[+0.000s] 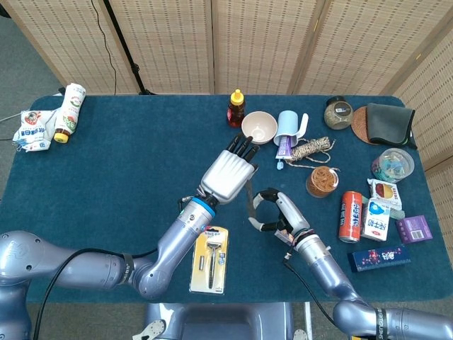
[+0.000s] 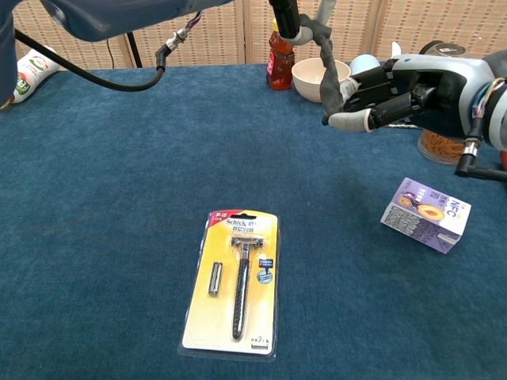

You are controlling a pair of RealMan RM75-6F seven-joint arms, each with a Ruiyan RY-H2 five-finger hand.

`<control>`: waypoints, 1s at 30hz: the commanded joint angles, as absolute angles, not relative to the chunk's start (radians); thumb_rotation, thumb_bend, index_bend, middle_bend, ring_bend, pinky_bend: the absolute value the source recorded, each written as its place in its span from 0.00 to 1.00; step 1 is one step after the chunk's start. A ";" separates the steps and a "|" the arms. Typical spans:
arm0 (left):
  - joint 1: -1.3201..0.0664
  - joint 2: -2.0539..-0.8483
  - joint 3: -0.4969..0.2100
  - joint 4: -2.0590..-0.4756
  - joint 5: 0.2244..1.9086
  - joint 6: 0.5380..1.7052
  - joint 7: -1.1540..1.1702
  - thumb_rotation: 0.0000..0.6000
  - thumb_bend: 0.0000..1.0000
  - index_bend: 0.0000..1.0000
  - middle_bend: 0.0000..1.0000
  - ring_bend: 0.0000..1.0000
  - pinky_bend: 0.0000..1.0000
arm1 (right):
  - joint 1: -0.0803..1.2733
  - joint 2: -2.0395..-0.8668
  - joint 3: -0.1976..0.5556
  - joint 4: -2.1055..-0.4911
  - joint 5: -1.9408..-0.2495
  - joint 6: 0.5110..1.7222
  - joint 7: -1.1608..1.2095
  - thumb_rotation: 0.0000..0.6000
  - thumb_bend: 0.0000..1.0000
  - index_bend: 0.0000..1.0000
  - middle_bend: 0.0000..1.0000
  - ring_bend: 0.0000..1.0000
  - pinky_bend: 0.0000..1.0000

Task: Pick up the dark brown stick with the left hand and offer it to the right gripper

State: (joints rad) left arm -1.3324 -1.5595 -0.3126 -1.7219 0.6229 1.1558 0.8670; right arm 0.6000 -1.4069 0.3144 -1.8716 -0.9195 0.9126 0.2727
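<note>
The dark brown stick (image 2: 329, 70) hangs lengthwise in the air above the blue table (image 2: 119, 198), and my left hand (image 1: 228, 173) grips its top end. In the chest view only the dark, grey-tipped fingers (image 2: 286, 17) of that hand show at the upper edge. My right hand (image 2: 412, 87) is just to the right of the stick's lower end, with the thumb below and the fingers above, curved around it but apart. In the head view the stick (image 1: 250, 201) shows between the left hand and the right hand (image 1: 278, 212).
A yellow razor pack (image 2: 235, 281) lies on the table below the hands. A juice box (image 2: 425, 214) lies to the right of it. Behind the stick stand a bowl (image 2: 310, 77) and a red-brown bottle (image 2: 280, 55). Cans, cartons and jars (image 1: 350, 216) crowd the right side.
</note>
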 commanded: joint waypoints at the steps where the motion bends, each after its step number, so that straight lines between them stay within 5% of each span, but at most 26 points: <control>1: -1.332 -1.557 -0.313 -1.723 0.624 1.155 0.867 1.00 0.54 0.74 0.19 0.05 0.00 | 0.600 -1.407 0.314 -1.870 -0.918 0.913 0.272 1.00 0.66 0.71 0.43 0.22 0.00; 30: -1.318 -1.520 -0.318 -1.737 0.650 1.146 0.852 1.00 0.54 0.75 0.19 0.05 0.00 | 0.591 -1.406 0.304 -1.866 -0.910 0.925 0.258 1.00 0.78 0.78 0.49 0.28 0.00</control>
